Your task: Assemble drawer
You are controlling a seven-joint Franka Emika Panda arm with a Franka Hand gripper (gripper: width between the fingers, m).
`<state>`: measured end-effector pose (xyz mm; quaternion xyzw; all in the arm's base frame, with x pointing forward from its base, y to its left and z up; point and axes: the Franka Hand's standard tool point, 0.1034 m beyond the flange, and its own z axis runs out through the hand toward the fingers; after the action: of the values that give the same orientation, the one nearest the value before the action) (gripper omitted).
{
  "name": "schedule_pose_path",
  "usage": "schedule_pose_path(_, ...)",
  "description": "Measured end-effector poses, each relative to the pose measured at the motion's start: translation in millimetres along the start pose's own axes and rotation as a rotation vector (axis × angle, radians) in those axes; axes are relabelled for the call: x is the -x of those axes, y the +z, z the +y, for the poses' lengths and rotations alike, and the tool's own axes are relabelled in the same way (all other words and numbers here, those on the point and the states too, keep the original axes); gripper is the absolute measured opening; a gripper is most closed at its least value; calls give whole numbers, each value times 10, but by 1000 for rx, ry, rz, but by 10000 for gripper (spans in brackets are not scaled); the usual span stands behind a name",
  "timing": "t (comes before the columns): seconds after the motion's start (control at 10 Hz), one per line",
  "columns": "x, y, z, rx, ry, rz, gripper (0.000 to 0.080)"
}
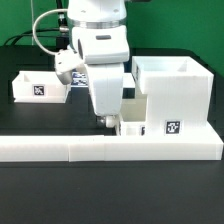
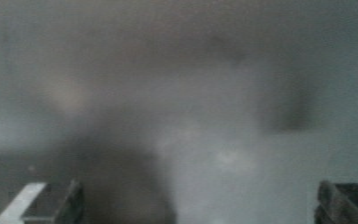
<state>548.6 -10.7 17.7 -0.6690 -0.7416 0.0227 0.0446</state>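
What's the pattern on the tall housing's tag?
Black-and-white squares on the tag; the exterior view shows it best.

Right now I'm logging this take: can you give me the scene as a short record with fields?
tool: low beside the housing, fingers wide apart, nothing seen held
housing: upright, exterior view's right, tag facing the camera
tray: exterior view's left, apart from the housing, untouched
low wall: long, white, running along the front
wrist view: blurred white surface, cannot tell which part

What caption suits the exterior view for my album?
Robot arm pointing down between a small tagged tray and the tall drawer housing.
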Motion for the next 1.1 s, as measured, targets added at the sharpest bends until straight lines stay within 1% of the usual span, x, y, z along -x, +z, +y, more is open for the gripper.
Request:
schedule_pose_path(0.2,-82,-10,7,-14,11,0,649)
schedule_pose_path(0.4,-160,-4,13,-18,24,0,649)
schedule_pose_path(0.7,-90,0,5,-18,25,-1,649)
schedule_pose_path(1.1,-71,-3,53,-14,23,0,649)
